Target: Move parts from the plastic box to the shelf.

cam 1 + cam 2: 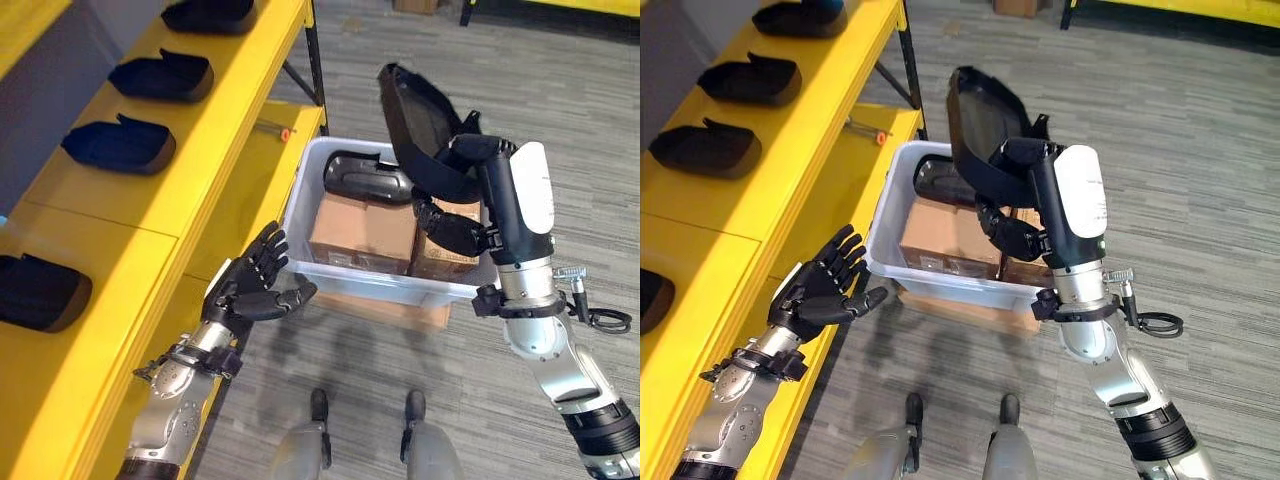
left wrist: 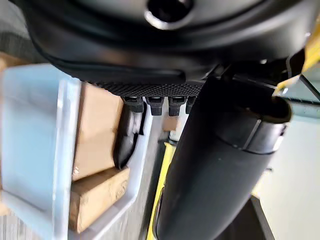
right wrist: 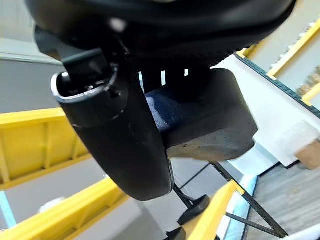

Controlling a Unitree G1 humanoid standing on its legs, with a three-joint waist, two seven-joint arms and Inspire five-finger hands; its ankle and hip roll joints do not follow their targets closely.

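My right hand (image 1: 455,190) is shut on a black moulded part (image 1: 410,110) and holds it tilted in the air above the clear plastic box (image 1: 310,180). The same part (image 3: 205,120) shows past the fingers in the right wrist view. A second black part (image 1: 368,177) lies inside the box on top of cardboard boxes (image 1: 362,232). My left hand (image 1: 255,285) hangs open beside the box's left wall, next to the yellow shelf (image 1: 190,170), with nothing in it.
Several black parts (image 1: 120,145) lie in a row along the yellow shelf. The plastic box rests on a flat cardboard piece (image 1: 385,310) on the grey floor. A dark shelf upright (image 1: 315,60) stands behind the box.
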